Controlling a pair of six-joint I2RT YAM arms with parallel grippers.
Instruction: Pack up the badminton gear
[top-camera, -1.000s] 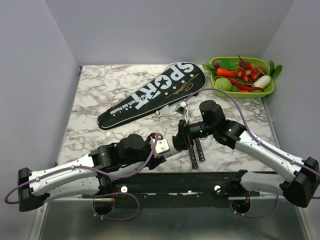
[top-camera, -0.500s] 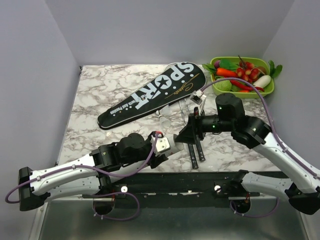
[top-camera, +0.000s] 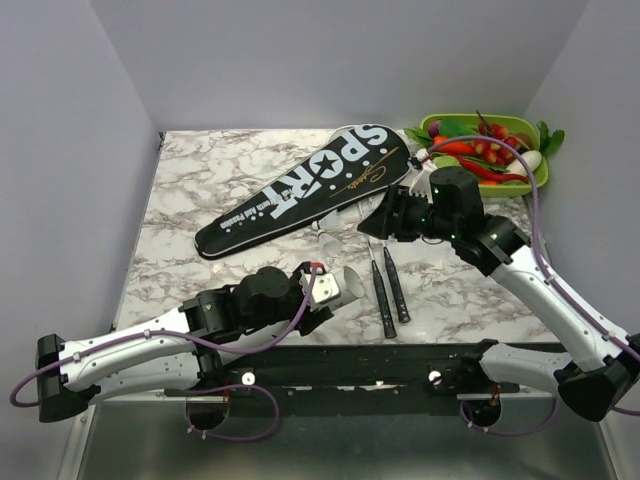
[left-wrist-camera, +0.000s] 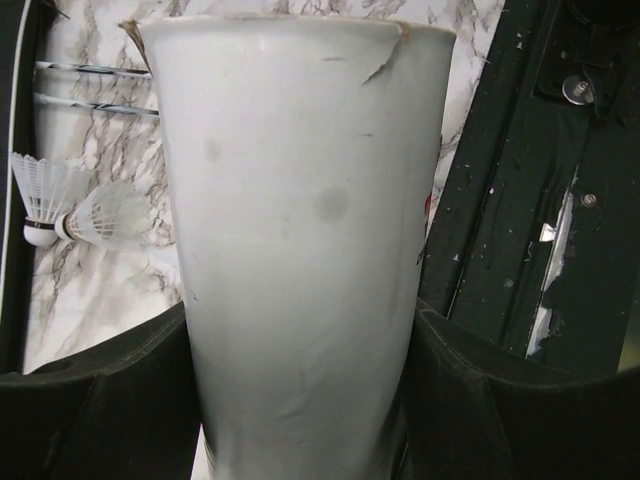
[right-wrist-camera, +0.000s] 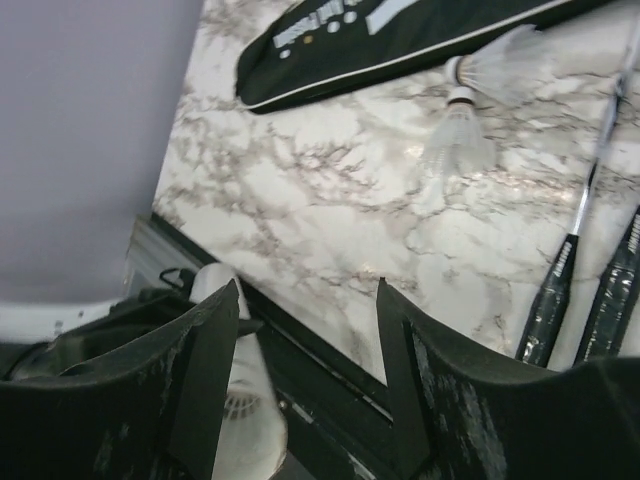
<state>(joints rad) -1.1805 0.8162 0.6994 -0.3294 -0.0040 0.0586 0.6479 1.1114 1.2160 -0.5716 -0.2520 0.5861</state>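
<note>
Rackets (top-camera: 385, 300) lie mid-table, handles near, shafts running toward the cover (top-camera: 310, 185): light, stiff, thin-shafted, best taken by the handles; right gripper (right-wrist-camera: 305, 305) hangs spread, left gripper (top-camera: 338, 290) pinches a white tube (left-wrist-camera: 300, 200).

One camera hangs above and behind my bases, looking down on the whole bench (top-camera: 200, 190). My left wrist camera stares close-up at the white tube (left-wrist-camera: 300, 250). My right wrist camera slants down from higher. Both catch the shuttlecocks (right-wrist-camera: 462, 135) and rackets (right-wrist-camera: 552, 300).
</note>
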